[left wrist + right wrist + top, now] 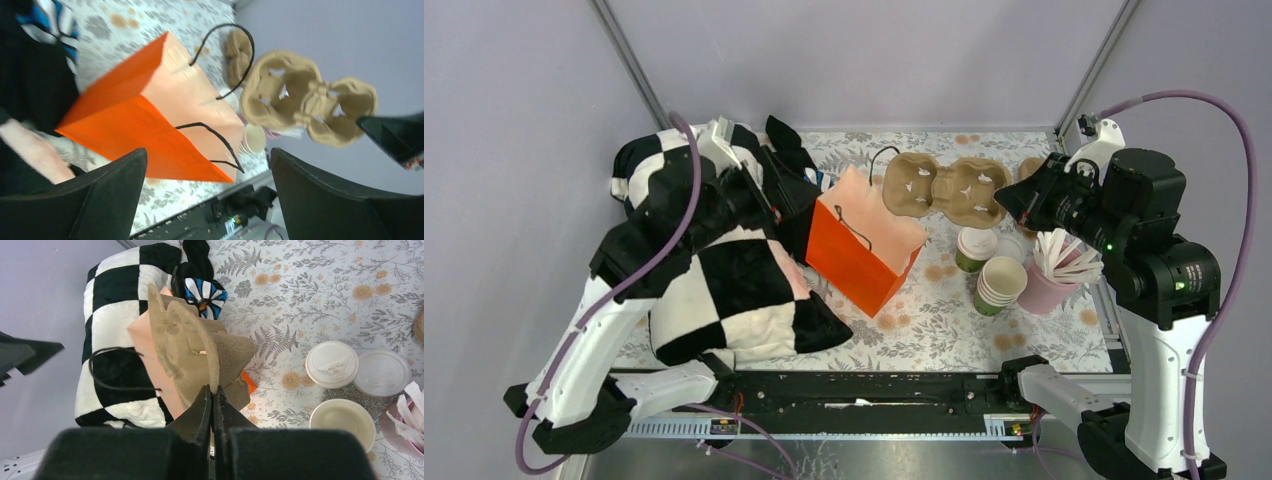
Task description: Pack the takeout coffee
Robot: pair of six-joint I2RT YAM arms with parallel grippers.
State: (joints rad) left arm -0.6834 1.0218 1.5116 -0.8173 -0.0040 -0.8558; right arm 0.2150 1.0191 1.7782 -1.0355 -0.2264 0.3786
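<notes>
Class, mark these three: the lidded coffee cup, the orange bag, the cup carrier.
lidded coffee cup (331,364): right wrist view, on its white lid.
orange bag (856,265): top view, on its orange side.
cup carrier (946,190): top view, on its middle ridge.

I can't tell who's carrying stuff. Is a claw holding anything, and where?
The right claw pinches the cardboard cup carrier by its rim. The left claw is open, holding nothing.
</notes>
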